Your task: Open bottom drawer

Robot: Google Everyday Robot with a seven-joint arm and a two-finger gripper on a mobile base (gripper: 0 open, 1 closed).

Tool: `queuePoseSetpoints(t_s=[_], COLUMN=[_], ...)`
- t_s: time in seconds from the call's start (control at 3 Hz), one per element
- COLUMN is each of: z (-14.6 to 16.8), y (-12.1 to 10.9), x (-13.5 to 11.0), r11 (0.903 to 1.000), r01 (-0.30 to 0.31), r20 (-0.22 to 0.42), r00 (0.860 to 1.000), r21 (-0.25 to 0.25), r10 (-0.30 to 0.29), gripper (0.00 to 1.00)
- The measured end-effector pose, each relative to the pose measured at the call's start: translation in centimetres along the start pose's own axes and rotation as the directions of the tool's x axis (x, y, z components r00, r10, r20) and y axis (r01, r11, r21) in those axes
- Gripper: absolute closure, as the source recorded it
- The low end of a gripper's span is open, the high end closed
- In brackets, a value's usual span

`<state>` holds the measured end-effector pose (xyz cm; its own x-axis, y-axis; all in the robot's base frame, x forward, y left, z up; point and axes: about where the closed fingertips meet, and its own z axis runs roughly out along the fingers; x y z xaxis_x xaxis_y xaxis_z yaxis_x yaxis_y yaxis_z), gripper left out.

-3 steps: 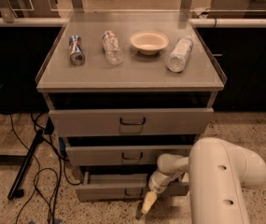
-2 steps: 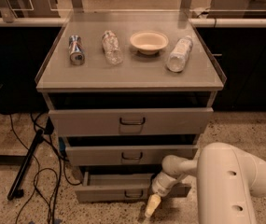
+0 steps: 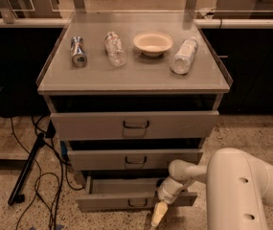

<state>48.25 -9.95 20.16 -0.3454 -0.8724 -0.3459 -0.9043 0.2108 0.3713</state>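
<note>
Looking at the cabinet (image 3: 141, 75), you see all 3 drawers poking out. Your big white arm (image 3: 241, 190) slid back to the right vs 1 sec ago. The bottom drawer (image 3: 107, 202), lowest one, came out a tiny bit more, so I think it's nearly done. The gripper (image 3: 158, 217) hangs just below its front; can't tell its grip.

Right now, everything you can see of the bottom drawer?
The bottom drawer is the lowest of three, grey metal by the look, with the narrowest front and a small dark loop handle at centre. It stands partway out, its plain grey interior showing beneath the middle drawer, just above the speckled floor. The claw hangs in front of its right half as seen, below the front's lower edge; whether they touch cannot be told.
</note>
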Motion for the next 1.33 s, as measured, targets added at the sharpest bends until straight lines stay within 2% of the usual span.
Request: queuePoseSetpoints(t_s=[0.33,0.67,1.33], z=[-2.0,-1.7,0.2], y=[3.4,1.5,1.4], x=[1.7,-0.4,0.4], r11=[0.9989,0.9994,0.9995], r01=[0.034,0.035,0.03], r20=[0.015,0.013,-0.031], r00=[0.999,0.999,0.999], r21=[-0.033,0.005,-0.001], r10=[-0.034,-0.035,-0.03], gripper=[0.0,0.0,0.0])
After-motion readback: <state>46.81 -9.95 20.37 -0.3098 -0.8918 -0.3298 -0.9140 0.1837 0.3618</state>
